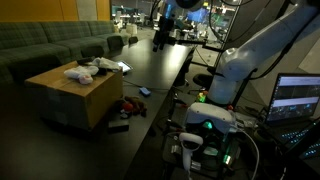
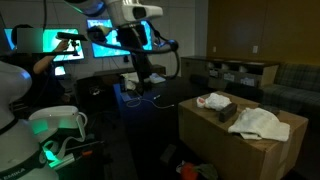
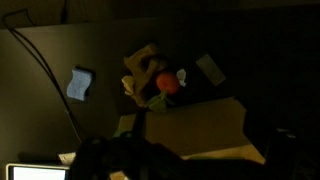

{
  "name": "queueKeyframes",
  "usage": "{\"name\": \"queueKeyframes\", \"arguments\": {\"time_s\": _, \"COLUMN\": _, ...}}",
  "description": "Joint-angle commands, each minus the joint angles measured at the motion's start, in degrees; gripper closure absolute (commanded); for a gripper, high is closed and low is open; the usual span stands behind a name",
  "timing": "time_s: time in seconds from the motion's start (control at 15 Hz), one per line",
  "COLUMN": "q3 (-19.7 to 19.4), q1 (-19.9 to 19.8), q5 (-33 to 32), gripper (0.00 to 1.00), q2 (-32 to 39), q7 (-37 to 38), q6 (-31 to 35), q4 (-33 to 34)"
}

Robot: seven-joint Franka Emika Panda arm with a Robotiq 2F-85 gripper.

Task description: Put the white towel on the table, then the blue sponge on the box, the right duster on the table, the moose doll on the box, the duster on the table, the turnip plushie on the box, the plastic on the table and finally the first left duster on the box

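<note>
The tan cardboard box stands on the long black table. On its top lies the white towel, with a smaller pale bundle next to it. On the table by the box lie a small blue sponge, a dark reddish toy that may be the moose doll, and an orange plushie among tan pieces. My gripper hangs high over the things beside the box, open and holding nothing. Its fingers are lost in the dark in the wrist view.
A green sofa runs behind the box. The robot's base with a green light and a laptop stand at the near end of the table. Lit monitors and a black cable are also in view.
</note>
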Motion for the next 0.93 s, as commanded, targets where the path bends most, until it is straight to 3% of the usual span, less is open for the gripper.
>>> {"name": "queueKeyframes", "arguments": {"time_s": 0.0, "q3": -0.4, "q1": 0.9, "q5": 0.4, "gripper": 0.0, "q2": 15.0, "q7": -1.1, "q6": 11.9, "q4": 4.7}}
{"name": "queueKeyframes", "arguments": {"time_s": 0.4, "q3": 0.2, "q1": 1.2, "q5": 2.4, "gripper": 0.0, "q2": 35.3, "q7": -0.1, "q6": 19.7, "q4": 18.6}}
{"name": "queueKeyframes", "arguments": {"time_s": 0.87, "q3": 0.7, "q1": 0.4, "q5": 0.7, "gripper": 0.0, "q2": 50.7, "q7": 1.5, "q6": 17.8, "q4": 36.0}}
